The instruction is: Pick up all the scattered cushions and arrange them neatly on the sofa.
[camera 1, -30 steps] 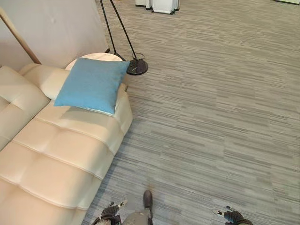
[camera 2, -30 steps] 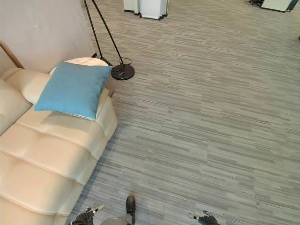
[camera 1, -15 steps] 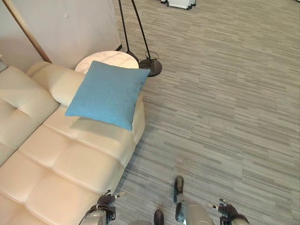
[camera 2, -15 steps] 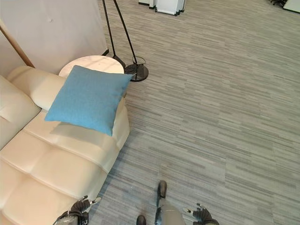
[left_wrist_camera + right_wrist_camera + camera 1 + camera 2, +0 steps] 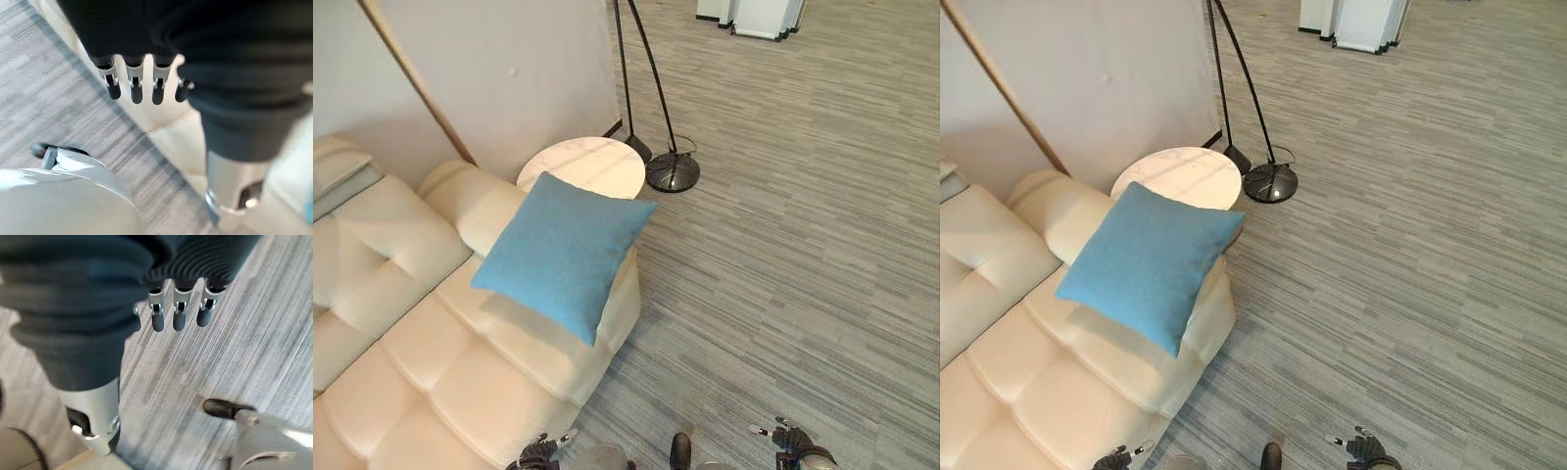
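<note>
While the whole view has swung since a second ago, my camera moved; the blue cushion (image 5: 563,252) lies unchanged against the cream sofa (image 5: 401,343) armrest, beside the round side table (image 5: 584,164). My left hand (image 5: 134,85) and right hand (image 5: 176,313) hang low, fingers straight, empty, so I judge the blue cushion still needs picking up.

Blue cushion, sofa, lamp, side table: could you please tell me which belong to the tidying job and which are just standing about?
Part of the job:
blue cushion, leaning on the armrest
cream sofa

Just standing about:
round side table
floor lamp
</note>
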### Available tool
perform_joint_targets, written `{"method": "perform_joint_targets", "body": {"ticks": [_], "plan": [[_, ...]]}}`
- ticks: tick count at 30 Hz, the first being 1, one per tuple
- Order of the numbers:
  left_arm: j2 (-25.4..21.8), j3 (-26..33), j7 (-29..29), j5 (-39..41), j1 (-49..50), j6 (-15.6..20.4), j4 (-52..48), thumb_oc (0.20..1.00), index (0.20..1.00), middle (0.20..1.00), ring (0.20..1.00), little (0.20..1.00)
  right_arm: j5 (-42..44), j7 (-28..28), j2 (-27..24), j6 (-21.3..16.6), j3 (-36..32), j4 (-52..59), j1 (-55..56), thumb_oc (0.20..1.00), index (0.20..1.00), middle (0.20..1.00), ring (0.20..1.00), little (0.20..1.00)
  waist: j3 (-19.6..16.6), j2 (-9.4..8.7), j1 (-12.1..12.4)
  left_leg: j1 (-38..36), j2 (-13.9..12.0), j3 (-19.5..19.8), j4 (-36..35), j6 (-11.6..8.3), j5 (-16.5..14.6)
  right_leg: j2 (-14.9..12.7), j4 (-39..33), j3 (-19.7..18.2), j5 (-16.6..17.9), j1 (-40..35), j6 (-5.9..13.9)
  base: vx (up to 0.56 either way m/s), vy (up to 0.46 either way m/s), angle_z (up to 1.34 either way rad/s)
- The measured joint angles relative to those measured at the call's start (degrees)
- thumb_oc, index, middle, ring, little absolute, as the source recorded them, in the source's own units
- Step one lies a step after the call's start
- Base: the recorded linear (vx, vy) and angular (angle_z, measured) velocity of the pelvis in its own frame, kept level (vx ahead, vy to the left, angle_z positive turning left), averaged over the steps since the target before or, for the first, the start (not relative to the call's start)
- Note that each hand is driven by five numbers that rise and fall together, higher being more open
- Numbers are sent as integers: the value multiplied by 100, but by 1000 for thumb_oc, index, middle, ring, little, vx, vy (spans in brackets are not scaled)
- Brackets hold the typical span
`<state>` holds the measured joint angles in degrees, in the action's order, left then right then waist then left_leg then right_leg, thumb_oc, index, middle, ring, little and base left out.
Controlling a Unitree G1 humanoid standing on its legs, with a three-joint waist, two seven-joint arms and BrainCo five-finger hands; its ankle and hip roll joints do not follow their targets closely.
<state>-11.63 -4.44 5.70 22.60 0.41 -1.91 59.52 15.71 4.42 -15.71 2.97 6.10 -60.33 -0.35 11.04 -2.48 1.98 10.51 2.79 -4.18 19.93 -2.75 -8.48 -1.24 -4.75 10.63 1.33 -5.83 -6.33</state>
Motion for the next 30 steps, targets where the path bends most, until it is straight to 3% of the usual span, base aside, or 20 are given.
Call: {"method": "perform_joint_targets", "body": {"ticks": [2, 5, 6, 8, 9, 11, 12, 13, 15, 17, 18, 22, 24, 25, 26, 27, 30], "plan": [[29, -11, -5, -4, -52, 11, -104, 1000, 1000, 1000, 1000, 1000, -2, 14, -13, 3, 64, -1, 59, 1000, 1000, 1000, 1000, 1000, 98, -14, -89, 63, 31, -111, -1263, 78, 301, 9, -30, 277, -179, -142, 149, 265, 13, 54], [27, 3, -5, -27, -46, -17, -82, 1000, 1000, 1000, 1000, 1000, -23, 27, -27, 4, 244, 3, 18, 1000, 1000, 1000, 1000, 1000, 74, 76, -101, 163, 68, -455, -2161, -28, 916, 117, -37, 578, -528, -413, 437, 218, 37, 48], [30, -3, -4, -27, -57, -21, -81, 1000, 1000, 1000, 1000, 1000, -94, 20, -28, -6, 218, 9, 63, 1000, 1000, 1000, 1000, 1000, 47, 115, -148, 129, 67, -441, -2253, 76, 1099, 161, 0, 652, -507, -464, 385, 295, 120, 23], [36, 11, -5, -28, 174, -36, -63, 1000, 1000, 1000, 1000, 1000, -123, 22, -74, -1, 236, 24, -39, 1000, 1000, 1000, 1000, 1000, -42, 246, -27, -205, 65, -426, -2453, 358, 1351, 241, 3, 608, -753, -782, 624, 334, 156, 3], [28, 28, -4, -28, 269, -56, -18, 1000, 1000, 1000, 1000, 1000, -156, 11, -73, 1, 242, 52, -24, 1000, 1000, 1000, 1000, 1000, -44, 239, -17, -403, 111, -419, -2508, 785, 1684, 211, 6, 641, -844, -982, 752, 438, 220, 0], [13, 69, 0, -28, 426, -64, 97, 1000, 1000, 1000, 1000, 1000, -248, -1, 15, -4, 230, 89, 60, 1000, 1000, 1000, 1000, 1000, -180, 73, 8, -660, 324, -421, -2484, 949, 1581, 11, 371, 682, -1050, -1127, 970, 294, 168, 5], [28, 65, -10, -28, 399, -73, 206, 1000, 1000, 1000, 1000, 1000, -307, -6, 34, -2, 228, 146, 57, 1000, 1000, 1000, 1000, 1000, -179, 88, 12, -816, 345, -394, -2468, 993, 1505, -76, 865, 700, -1165, -1043, 1035, 177, 147, 24], [-15, 61, -3, -28, 409, -92, 254, 1000, 1000, 1000, 1000, 1000, -342, -28, 128, -15, 239, 219, 120, 1000, 1000, 1000, 1000, 1000, -310, 89, 4, -947, 361, -227, -2467, 1031, 1447, -305, 1984, 780, -1582, -569, 1141, 230, 172, 25], [-96, 59, -3, -27, 295, -94, 255, 1000, 1000, 1000, 1000, 1000, -345, -92, 199, -13, 246, 232, 96, 1000, 1000, 1000, 1000, 1000, -326, 26, 21, -1079, 450, -53, -2465, 1053, 1359, -538, 3318, 782, -1708, 103, 1307, 151, 85, 50], [-140, -5, -4, -27, 87, -83, 233, 1000, 1000, 1000, 1000, 1000, -346, -115, 212, 2, 241, 221, 140, 1000, 1000, 1000, 1000, 1000, -325, 35, 4, -1231, 492, 71, -2462, 1021, 1362, -632, 3949, 532, -1842, 777, 1317, 98, -10, 72], [-153, -5, -4, -26, 84, -63, 219, 1000, 1000, 1000, 1000, 1000, -344, -121, 221, -1, 242, 230, 110, 1000, 1000, 1000, 1000, 1000, -318, 62, 29, -1283, 492, 86, -2461, 1021, 1362, -636, 3929, 461, -1842, 971, 1316, 176, -58, 55], [-184, -11, 4, -23, 5, -58, 200, 1000, 1000, 1000, 1000, 1000, -332, -124, 230, -4, 234, 227, 101, 1000, 1000, 1000, 1000, 1000, -273, 164, 3, -1552, 460, 466, -2463, 804, 1176, -513, 2668, -269, -1635, 1404, 1161, 156, -115, 62], [-181, -1, 2, -23, -35, -62, 299, 1000, 1000, 1000, 1000, 1000, -328, -120, 234, -1, 239, 221, 110, 1000, 1000, 1000, 1000, 1000, -278, 215, -8, -1578, 432, 686, -2463, 776, 1154, -370, 1772, -927, -1197, 1389, 1228, 106, -145, 45], [-187, -3, 4, -24, -63, -64, 358, 1000, 1000, 1000, 1000, 1000, -327, -120, 234, -2, 232, 224, 105, 1000, 1000, 1000, 1000, 1000, -287, 214, -9, -1602, 436, 791, -2462, 725, 1120, -379, 1472, -1064, -1005, 1420, 1228, 129, -226, 57], [-194, -3, 7, -24, -64, -65, 422, 1000, 1000, 1000, 1000, 1000, -328, -122, 239, 6, 230, 212, 109, 1000, 1000, 1000, 1000, 1000, -294, 208, -4, -1643, 450, 948, -2463, 697, 1103, -358, 928, -1388, -562, 1389, 1298, 139, -267, 60], [-194, -5, 6, -24, -27, -63, 429, 1000, 1000, 1000, 1000, 1000, -328, -123, 243, 8, 230, 200, 125, 1000, 1000, 1000, 1000, 1000, -306, 215, 1, -1671, 452, 1082, -2463, 650, 1073, -318, 694, -1605, -267, 1386, 1310, 204, -409, 62], [-219, 2, 6, -25, 6, -50, 487, 1000, 1000, 1000, 1000, 1000, -328, -147, 327, 17, 241, 2, 246, 1000, 1000, 1000, 1000, 1000, -379, 132, -112, -1682, 467, 1549, -2466, 685, 1008, -253, 422, -1977, 109, 1171, 1270, 167, -355, 84]]}}
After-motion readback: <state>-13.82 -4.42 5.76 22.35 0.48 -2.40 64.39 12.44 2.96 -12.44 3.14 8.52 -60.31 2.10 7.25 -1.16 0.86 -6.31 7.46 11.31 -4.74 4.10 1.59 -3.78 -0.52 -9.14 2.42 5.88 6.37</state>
